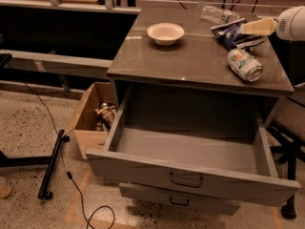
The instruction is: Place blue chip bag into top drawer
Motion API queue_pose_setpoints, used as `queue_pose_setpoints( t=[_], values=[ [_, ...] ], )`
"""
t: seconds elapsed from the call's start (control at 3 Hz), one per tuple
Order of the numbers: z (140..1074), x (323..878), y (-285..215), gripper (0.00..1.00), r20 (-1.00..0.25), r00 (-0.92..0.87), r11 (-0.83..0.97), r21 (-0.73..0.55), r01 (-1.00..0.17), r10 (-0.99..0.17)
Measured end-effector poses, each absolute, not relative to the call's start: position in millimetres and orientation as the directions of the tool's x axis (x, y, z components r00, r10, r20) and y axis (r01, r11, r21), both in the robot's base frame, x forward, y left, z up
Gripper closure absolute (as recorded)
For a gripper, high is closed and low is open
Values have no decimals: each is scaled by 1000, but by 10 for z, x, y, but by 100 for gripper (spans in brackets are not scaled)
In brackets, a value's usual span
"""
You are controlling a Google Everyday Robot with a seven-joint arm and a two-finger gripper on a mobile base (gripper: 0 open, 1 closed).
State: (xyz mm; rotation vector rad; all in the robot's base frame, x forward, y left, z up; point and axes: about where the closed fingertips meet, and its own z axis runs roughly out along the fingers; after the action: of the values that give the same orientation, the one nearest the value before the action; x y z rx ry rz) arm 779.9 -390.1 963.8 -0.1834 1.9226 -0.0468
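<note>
One blue chip bag (228, 33) lies crumpled on the counter (190, 56) near its far right corner, well outside the top drawer (143, 168). The gripper (244, 28) reaches in from the right edge and sits right over the bag's right side. Its jaws are apart; whether they touch the foil cannot be told. Just behind the bag a clear plastic bottle (217, 15) lies on its side, and just in front of it a white-green drink can (244, 64) lies tipped over. A pale bowl (165, 33) stands further left on the counter. Below, the top drawer is pulled far out, with its dark wire handle (186, 180) centred on the front. A shallower drawer (143, 192) under it is slightly open. A cardboard box (88, 128) sits on the floor to the left.
</note>
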Motion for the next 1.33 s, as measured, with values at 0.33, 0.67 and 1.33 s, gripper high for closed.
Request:
queue_pose_setpoints(
  t=[0.33, 0.67, 1.33],
  values=[
    [9349, 8113, -4008, 0, -933, -342, 992, -87, -87, -111],
    [9184, 8275, -3997, 0, -944, -319, 993, -49, -112, -83],
    [8932, 8546, -3897, 39, -958, -280, 980, 5, -200, -53]
  ],
)
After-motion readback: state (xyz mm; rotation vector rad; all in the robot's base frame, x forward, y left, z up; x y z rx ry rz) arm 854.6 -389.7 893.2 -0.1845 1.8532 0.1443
